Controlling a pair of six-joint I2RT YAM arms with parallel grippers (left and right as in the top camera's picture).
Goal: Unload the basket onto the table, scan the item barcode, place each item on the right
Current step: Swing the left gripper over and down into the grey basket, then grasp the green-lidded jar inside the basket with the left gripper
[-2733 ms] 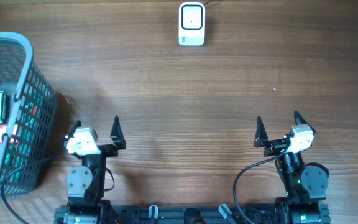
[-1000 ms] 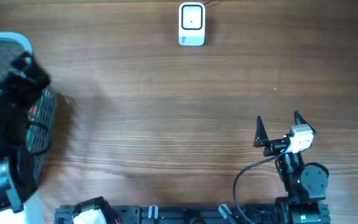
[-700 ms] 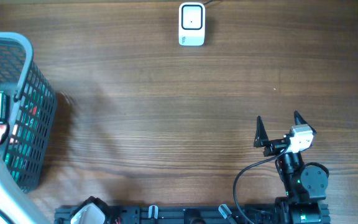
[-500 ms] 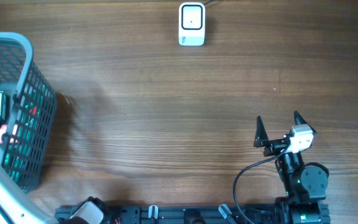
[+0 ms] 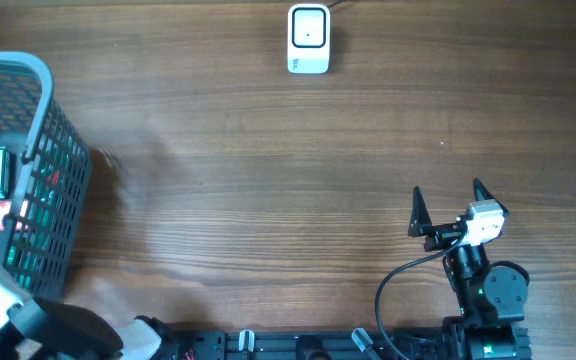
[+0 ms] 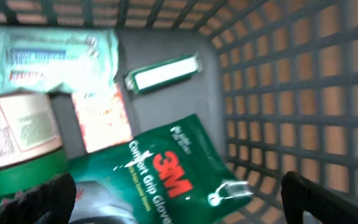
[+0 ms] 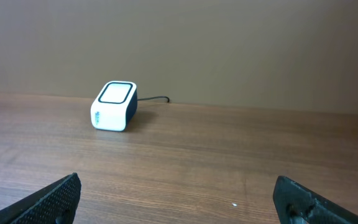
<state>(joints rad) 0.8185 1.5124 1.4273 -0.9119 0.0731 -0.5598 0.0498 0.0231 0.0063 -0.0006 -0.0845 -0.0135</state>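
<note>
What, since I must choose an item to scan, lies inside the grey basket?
Inside the basket: a green 3M glove packet, a green-banded tub, a pale pouch, an orange sachet, a small green-edged box. Whatever lies under the packet is covered.

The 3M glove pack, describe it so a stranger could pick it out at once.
Find the grey mesh basket at the table's left edge. Inside lies a flat dark green pack, tilted. Unlike the pale packet and green-banded tub beside it, it bears a big red 3M logo.
</note>
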